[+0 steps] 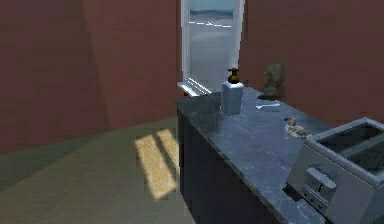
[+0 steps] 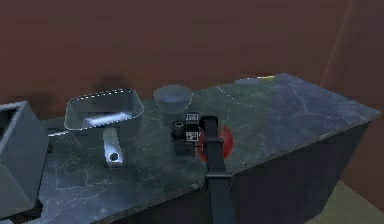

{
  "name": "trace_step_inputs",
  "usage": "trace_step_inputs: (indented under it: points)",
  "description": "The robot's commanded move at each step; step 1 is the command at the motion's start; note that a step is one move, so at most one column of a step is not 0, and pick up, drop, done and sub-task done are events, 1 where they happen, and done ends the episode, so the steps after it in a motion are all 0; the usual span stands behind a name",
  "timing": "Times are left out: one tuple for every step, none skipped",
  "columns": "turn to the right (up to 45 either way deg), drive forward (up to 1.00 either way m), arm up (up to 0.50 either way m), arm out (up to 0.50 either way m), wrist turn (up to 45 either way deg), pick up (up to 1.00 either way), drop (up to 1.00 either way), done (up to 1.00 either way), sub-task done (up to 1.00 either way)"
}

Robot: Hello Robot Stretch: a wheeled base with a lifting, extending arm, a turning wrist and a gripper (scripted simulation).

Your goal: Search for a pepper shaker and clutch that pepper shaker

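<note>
In the arm side view my arm (image 2: 213, 170) rises from the bottom edge over a dark marble counter (image 2: 300, 110). Its two white marked squares (image 2: 184, 134) stand near the counter's middle, with the gripper (image 2: 176, 128) a dark blob just to their left. I cannot make out the gripper's far end, so I cannot tell whether it holds anything. A flat red round thing (image 2: 222, 146) lies on the counter right beside the arm. In the forward view a small pale and dark blob (image 1: 293, 126) sits on the same counter (image 1: 240, 140) near the toaster.
A steel pan (image 2: 105, 113), a grey bowl (image 2: 172, 97) and a toaster (image 2: 15, 145) stand left of the arm. The forward view has a soap pump bottle (image 1: 232, 92), a small bust (image 1: 273, 80), a toaster (image 1: 345, 160) and a window (image 1: 212, 40). Open floor (image 1: 90, 170) lies left.
</note>
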Motion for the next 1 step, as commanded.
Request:
trace_step_inputs:
  points:
    - [0.0,0.00,0.00,0.00,0.0,1.00,0.00,0.00,0.00]
